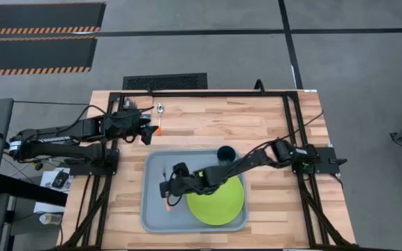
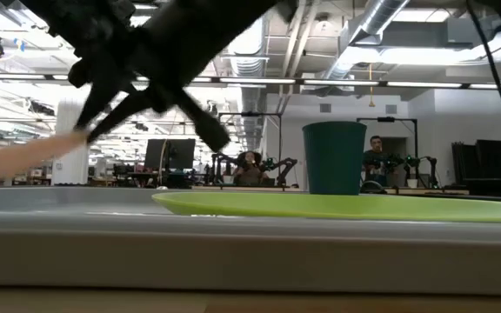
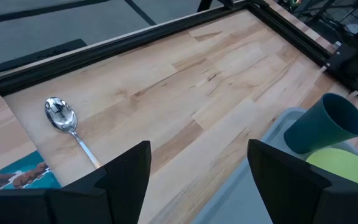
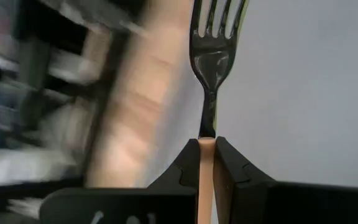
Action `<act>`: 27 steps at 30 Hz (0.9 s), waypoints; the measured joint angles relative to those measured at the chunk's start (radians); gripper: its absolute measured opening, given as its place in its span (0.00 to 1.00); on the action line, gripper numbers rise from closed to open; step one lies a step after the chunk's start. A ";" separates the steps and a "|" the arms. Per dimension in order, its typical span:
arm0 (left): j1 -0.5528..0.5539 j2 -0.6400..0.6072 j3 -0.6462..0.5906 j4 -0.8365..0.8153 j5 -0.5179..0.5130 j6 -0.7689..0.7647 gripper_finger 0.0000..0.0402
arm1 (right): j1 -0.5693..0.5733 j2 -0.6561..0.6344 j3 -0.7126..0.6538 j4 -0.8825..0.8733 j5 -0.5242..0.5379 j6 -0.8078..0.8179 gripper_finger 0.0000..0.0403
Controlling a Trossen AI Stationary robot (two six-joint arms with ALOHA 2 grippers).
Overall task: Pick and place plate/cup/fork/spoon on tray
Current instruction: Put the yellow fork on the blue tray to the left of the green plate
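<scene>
The right hand (image 1: pixel 169 189), clenched on the fork (image 4: pixel 214 50) by its orange handle, holds it lengthwise over the tray (image 1: pixel 153 209) left of the plate (image 1: pixel 218 202), while the left hand (image 1: pixel 147 130), fingers spread and empty, waits beside the spoon (image 1: pixel 160 116) on the counter (image 1: pixel 257 125).

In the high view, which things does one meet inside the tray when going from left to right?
Fork, held by the right gripper → plate; the cup stands farther back on the tray.
</scene>
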 joint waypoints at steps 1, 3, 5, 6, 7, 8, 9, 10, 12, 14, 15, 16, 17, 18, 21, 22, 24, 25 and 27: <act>0.000 0.000 0.000 0.001 0.000 0.000 0.63 | -0.003 0.026 0.033 -0.010 -0.020 -0.013 0.07; 0.000 0.000 0.000 -0.001 0.000 0.003 0.63 | -0.004 0.050 0.099 -0.091 -0.037 -0.016 0.07; 0.000 0.000 0.000 0.001 -0.001 0.003 0.63 | -0.003 0.053 0.159 -0.195 -0.035 -0.017 0.07; 0.000 0.000 0.000 -0.001 0.000 0.003 0.63 | -0.002 0.053 0.183 -0.245 -0.030 -0.017 0.07; 0.000 0.000 0.000 -0.004 0.000 0.003 0.63 | -0.001 0.052 0.197 -0.295 -0.022 -0.016 0.07; 0.000 0.000 0.000 -0.002 0.000 0.003 0.63 | 0.000 0.052 0.207 -0.325 -0.009 -0.010 0.07; 0.000 0.000 0.000 -0.001 0.000 0.003 0.63 | 0.000 0.054 0.213 -0.346 0.000 -0.003 0.07; 0.000 0.000 0.000 -0.003 0.000 0.003 0.63 | 0.000 0.055 0.214 -0.360 0.002 0.004 0.07; 0.000 0.000 0.000 -0.002 0.000 0.003 0.63 | 0.000 0.055 0.215 -0.376 0.001 0.022 0.07; 0.000 0.000 0.000 -0.004 0.000 0.003 0.63 | 0.003 0.056 0.215 -0.401 -0.001 0.048 0.07; 0.000 0.000 0.000 -0.003 0.000 0.003 0.63 | 0.005 0.062 0.213 -0.411 -0.001 0.064 0.07; 0.000 0.000 0.000 -0.003 0.000 0.003 0.63 | 0.007 0.071 0.213 -0.416 -0.003 0.079 0.07; 0.000 0.000 0.000 -0.004 0.000 0.003 0.63 | 0.010 0.076 0.211 -0.423 -0.011 0.094 0.07; 0.000 0.000 0.000 -0.003 0.000 0.003 0.63 | 0.012 0.079 0.207 -0.435 -0.023 0.102 0.07; 0.000 0.000 0.000 -0.004 0.000 0.004 0.63 | 0.016 0.074 0.211 -0.420 -0.031 0.109 0.07; 0.000 0.000 0.000 -0.003 0.000 0.004 0.63 | 0.017 0.072 0.212 -0.427 -0.027 0.113 0.07; 0.000 0.000 0.000 -0.003 0.000 0.005 0.63 | 0.017 0.073 0.212 -0.437 -0.019 0.115 0.07; 0.000 0.000 0.000 -0.004 -0.001 0.008 0.63 | 0.016 0.075 0.210 -0.439 -0.019 0.116 0.07; 0.000 0.000 0.000 -0.003 -0.001 0.008 0.63 | 0.016 0.076 0.210 -0.441 -0.019 0.118 0.07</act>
